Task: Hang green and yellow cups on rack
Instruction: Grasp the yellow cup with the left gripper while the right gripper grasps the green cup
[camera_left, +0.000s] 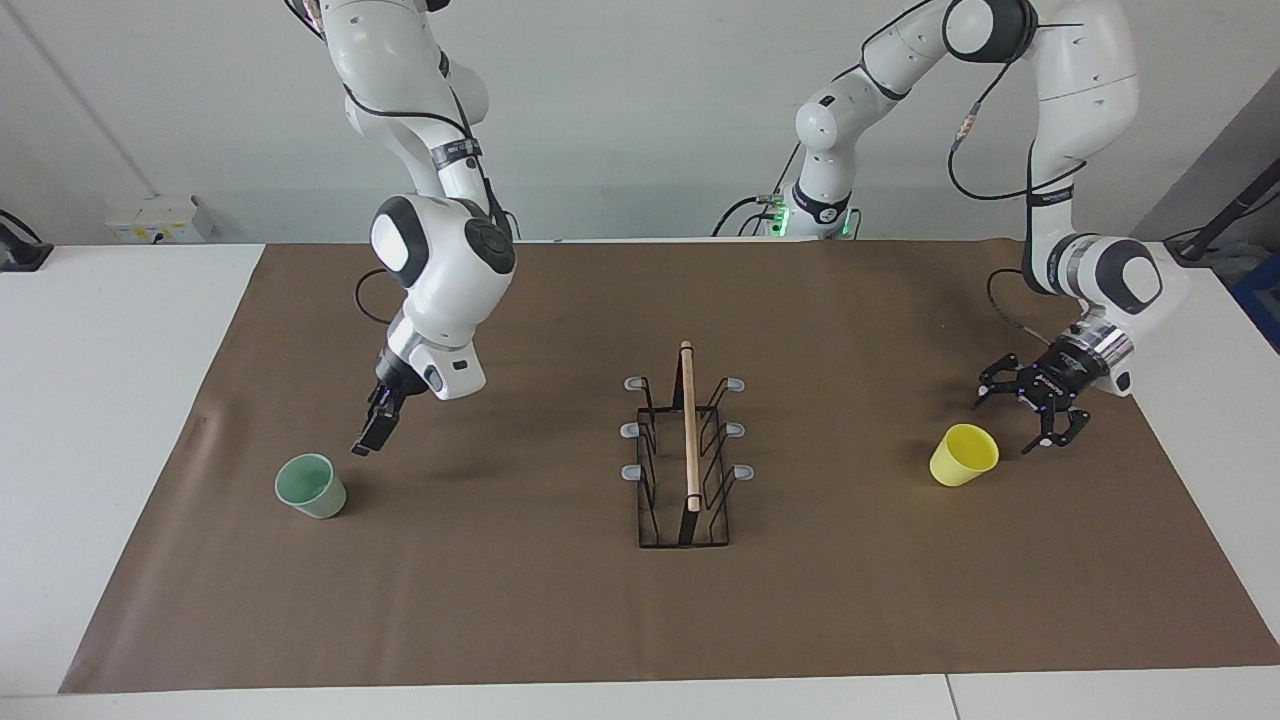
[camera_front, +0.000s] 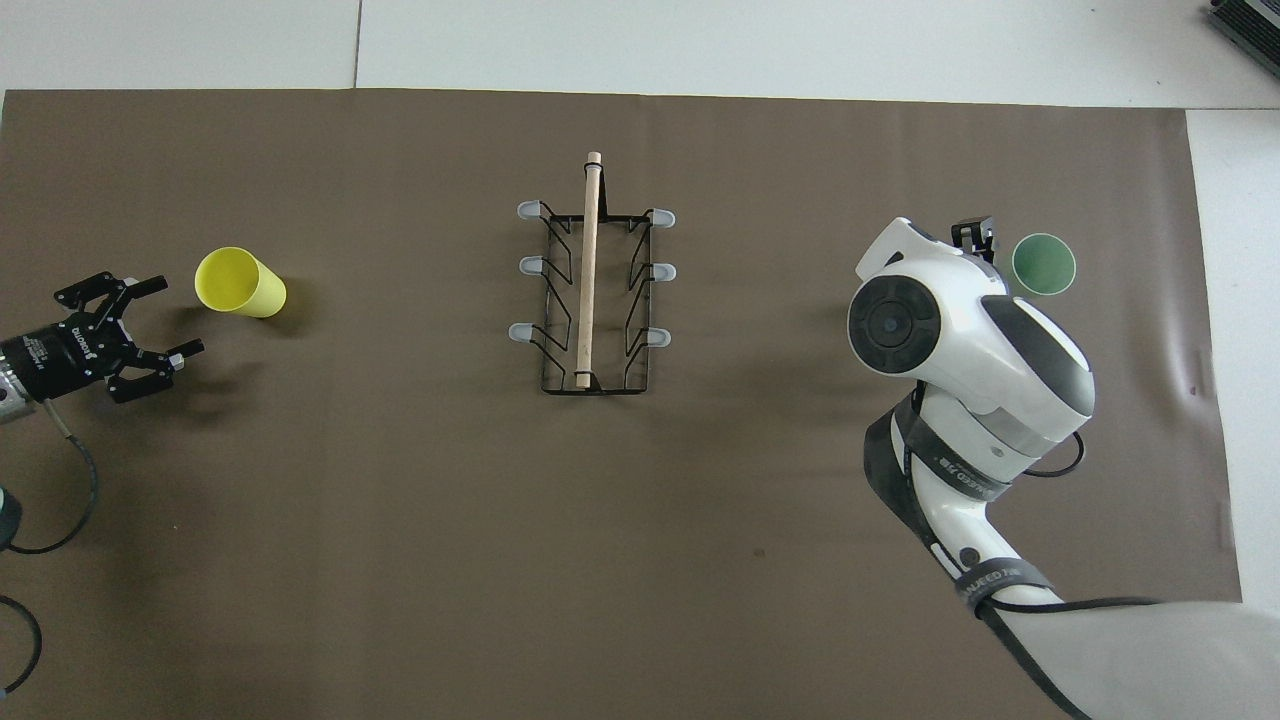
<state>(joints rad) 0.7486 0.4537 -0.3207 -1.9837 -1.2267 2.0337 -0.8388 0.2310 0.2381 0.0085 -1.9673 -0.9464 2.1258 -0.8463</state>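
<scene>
The pale green cup (camera_left: 311, 486) (camera_front: 1043, 262) stands upright with its mouth up, toward the right arm's end of the table. My right gripper (camera_left: 374, 428) (camera_front: 975, 236) points down over the mat just beside it, without touching it. The yellow cup (camera_left: 963, 455) (camera_front: 240, 283) stands upright toward the left arm's end, its mouth facing up. That gripper is open, low and a short gap from the cup. The black wire rack (camera_left: 688, 450) (camera_front: 590, 290) with its wooden rod stands mid-table, and nothing hangs on its prongs.
A brown mat (camera_left: 520, 600) covers most of the white table (camera_left: 110, 330). A white box (camera_left: 160, 218) and a black object (camera_left: 18, 250) sit at the table's edge near the right arm's end. The right arm's body hides part of the mat in the overhead view.
</scene>
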